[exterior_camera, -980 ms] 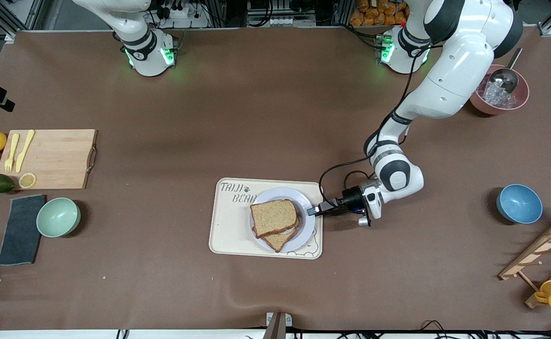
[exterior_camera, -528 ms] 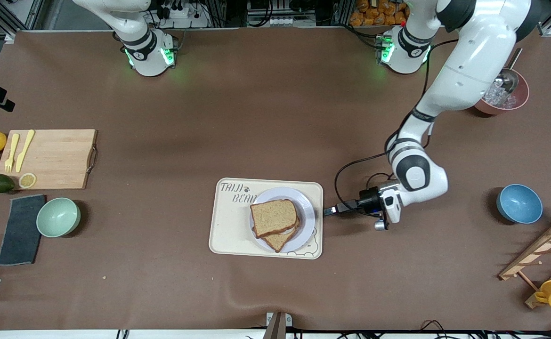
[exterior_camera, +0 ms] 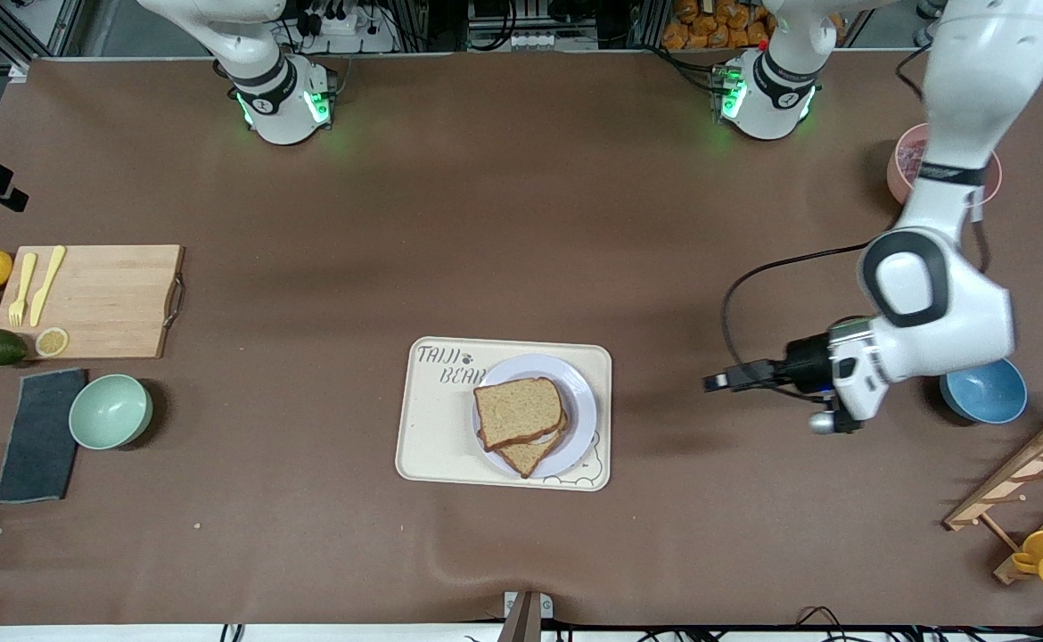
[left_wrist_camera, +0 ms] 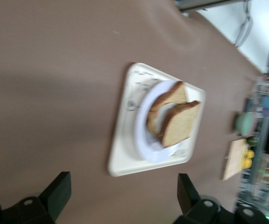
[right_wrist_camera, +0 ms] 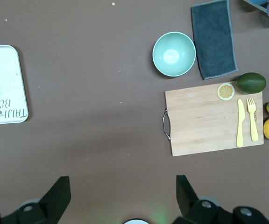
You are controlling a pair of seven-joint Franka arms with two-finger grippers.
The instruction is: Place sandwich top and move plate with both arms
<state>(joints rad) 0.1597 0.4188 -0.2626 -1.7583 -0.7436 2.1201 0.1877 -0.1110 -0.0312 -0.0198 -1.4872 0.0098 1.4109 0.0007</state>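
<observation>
You're looking at a robotics lab staged as a kitchen: two arm bases bolted along the brown worktop edge, aluminium framing and power strips at its corners.

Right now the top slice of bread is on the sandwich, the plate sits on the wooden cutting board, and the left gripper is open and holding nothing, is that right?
One thing is wrong: the plate sits on the cream tray, not the wooden cutting board, as the front view shows. The top slice is on the sandwich, and the left gripper is open and holds nothing.
</observation>
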